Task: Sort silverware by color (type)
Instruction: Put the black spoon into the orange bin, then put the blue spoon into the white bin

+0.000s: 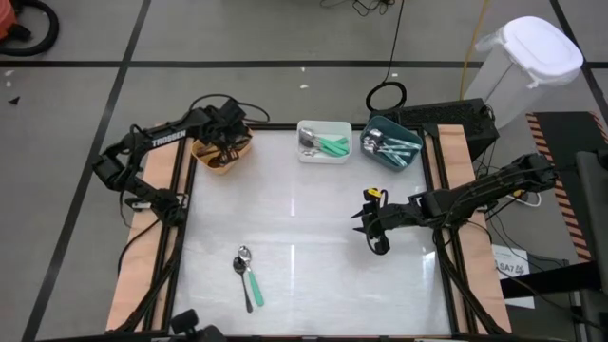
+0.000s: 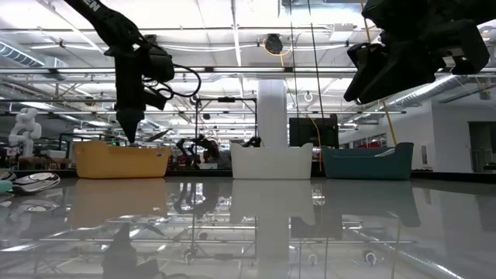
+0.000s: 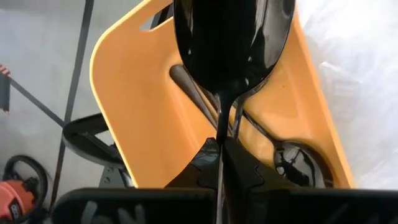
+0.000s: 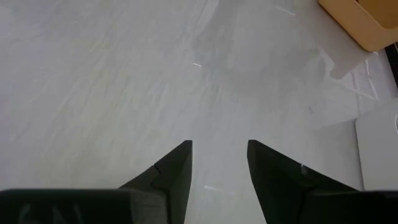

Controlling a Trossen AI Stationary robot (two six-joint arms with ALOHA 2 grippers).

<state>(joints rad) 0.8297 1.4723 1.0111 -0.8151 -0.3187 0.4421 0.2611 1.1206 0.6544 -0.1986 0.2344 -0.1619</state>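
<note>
My left gripper is over the orange bin at the table's far left, pointing down, shut on a black spoon. More black spoons lie in that bin. A spoon with a mint-green handle lies flat on the table near the front; its metal bowl points toward the far edge. My right gripper hovers open and empty above the table, right of the middle, and also shows in its wrist view. The white bin holds mint-handled spoons and the teal bin holds silver ones. My left gripper pinches the black spoon's thin handle between its two fingers. The spoon runs across the fingers, and its bowl sticks out to the side of the fingertips. The fingers point down from above into the orange bin. Whether the spoon touches the bin, I cannot tell.
The three bins stand in a row along the table's far edge. The table has raised dark rails on its left and right sides. A white lidded container stands on the floor beyond the far right corner.
</note>
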